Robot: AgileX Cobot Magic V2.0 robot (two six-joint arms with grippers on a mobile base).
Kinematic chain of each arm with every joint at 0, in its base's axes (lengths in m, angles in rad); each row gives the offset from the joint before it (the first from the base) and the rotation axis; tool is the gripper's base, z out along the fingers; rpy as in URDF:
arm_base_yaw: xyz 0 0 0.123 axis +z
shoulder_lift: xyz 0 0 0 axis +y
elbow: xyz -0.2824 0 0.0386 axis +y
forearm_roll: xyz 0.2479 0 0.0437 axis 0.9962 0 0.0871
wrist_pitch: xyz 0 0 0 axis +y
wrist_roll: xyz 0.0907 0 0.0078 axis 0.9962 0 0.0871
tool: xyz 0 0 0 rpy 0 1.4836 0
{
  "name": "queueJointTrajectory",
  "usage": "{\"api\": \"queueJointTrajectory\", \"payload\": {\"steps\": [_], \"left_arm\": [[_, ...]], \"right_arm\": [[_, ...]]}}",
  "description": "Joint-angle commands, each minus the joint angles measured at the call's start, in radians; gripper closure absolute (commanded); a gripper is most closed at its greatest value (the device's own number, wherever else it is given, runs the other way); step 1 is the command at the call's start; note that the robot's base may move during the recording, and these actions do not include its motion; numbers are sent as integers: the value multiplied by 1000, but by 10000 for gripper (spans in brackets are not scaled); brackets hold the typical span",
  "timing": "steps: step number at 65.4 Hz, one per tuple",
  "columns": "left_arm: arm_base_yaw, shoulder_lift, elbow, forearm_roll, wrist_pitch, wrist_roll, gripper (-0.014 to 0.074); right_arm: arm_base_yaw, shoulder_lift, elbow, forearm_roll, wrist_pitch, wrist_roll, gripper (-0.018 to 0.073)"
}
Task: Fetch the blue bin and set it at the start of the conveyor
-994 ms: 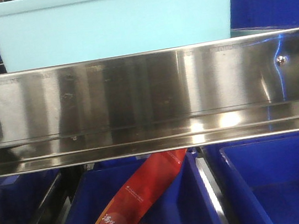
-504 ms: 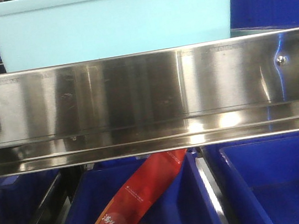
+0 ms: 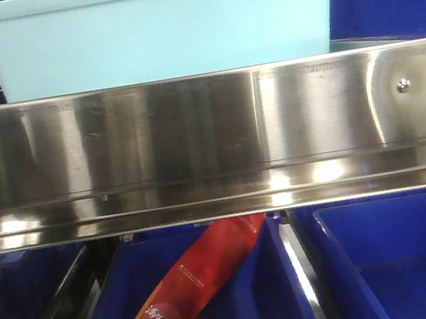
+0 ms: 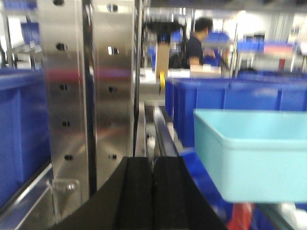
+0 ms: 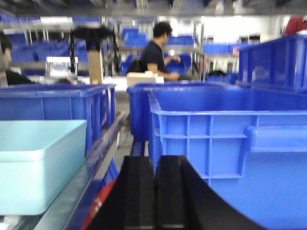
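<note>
Left hand (image 4: 152, 165): two black fingers pressed together seam to seam, nothing between them. Sits low in the left wrist view, just right of a perforated steel upright (image 4: 86, 96).

Right hand (image 5: 155, 165): black fingers likewise together, holding nothing. Sits low and central in the right wrist view, between the blue bin and a ribbed crate.

Blue bin (image 3: 155, 33): pale turquoise tub with smooth walls and a thin rim. Stands upright on the shelf behind the steel shelf rail (image 3: 210, 136), which hides its base in the front view. Lies to the right of the left hand (image 4: 254, 153) and to the left of the right hand (image 5: 38, 163), apart from both. Only a strip of inner wall below the rim shows, so its contents cannot be told.

Ribbed crate (image 5: 225, 158): dark blue, to the right of the right hand. Inner walls visible, floor hidden.

Lower middle bin (image 3: 262, 279): dark blue, below the rail. Holds a red packet (image 3: 198, 280) with pale printed characters, lying slantwise, its upper end hidden behind the rail. A darker red patch beneath it is too unclear to name.

Lower right bin (image 3: 402, 260): dark blue, beside the middle one, blue floor showing.

Row of dark blue bins (image 4: 230, 100): behind the pale tub in the left wrist view.

Person in dark shirt (image 5: 160, 48): blurred, in the background among further shelving.
</note>
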Motion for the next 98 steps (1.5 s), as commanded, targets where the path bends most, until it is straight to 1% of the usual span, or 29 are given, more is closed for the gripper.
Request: {"api": "queueJointTrajectory", "payload": {"steps": [1,10,15,18,25,36,43,46,50,53,56,59,62,69,76,80,84,86,90,95,98], "left_arm": [[2,102,-86,-5,71,0,707],[2,274,-257,-20,189,0,707],[2,359,-338,-25,218,0,707],[2,389,-374,-23,215,0,707],[2,439,-434,-23,172,0,707],[2,459,-441,-32,50,0,707],[2,459,-443,-32,14,0,707],[2,467,-451,-34,28,0,707],[2,499,-474,-62,78,0,707],[2,536,-496,-100,116,0,707],[2,572,-522,-131,156,0,707],[-7,623,-561,-154,187,35,707],[-19,665,-596,-166,208,59,707],[-65,767,-656,-177,218,68,707],[-144,870,-703,-182,194,68,707],[-191,921,-736,-179,193,68,707],[-224,988,-774,-175,198,68,707],[-233,1021,-798,-173,201,56,707],[-241,1074,-842,-154,201,-20,707],[-244,1150,-904,-83,225,-115,707],[-244,1191,-944,-25,256,-194,707]], "right_arm": [[-6,90,-88,1,51,0,726],[-6,254,-243,1,158,0,726],[-6,333,-318,1,212,5,726],[-6,369,-359,1,213,5,726],[-6,434,-418,1,183,5,726],[-6,457,-429,1,153,5,726],[-6,457,-429,1,136,5,726],[-6,464,-429,1,120,5,726],[-6,477,-431,3,116,5,726],[-6,497,-441,44,116,5,726],[-6,528,-461,106,122,5,726],[-1,571,-496,139,150,5,726],[17,605,-529,139,181,5,726],[74,711,-577,139,209,5,726],[169,800,-587,139,155,0,726],[242,850,-587,139,106,0,726],[294,903,-596,137,84,0,725],[312,936,-607,137,84,5,719],[335,993,-642,137,94,24,701],[341,1086,-710,107,132,75,699],[344,1141,-762,44,165,144,699]]}}
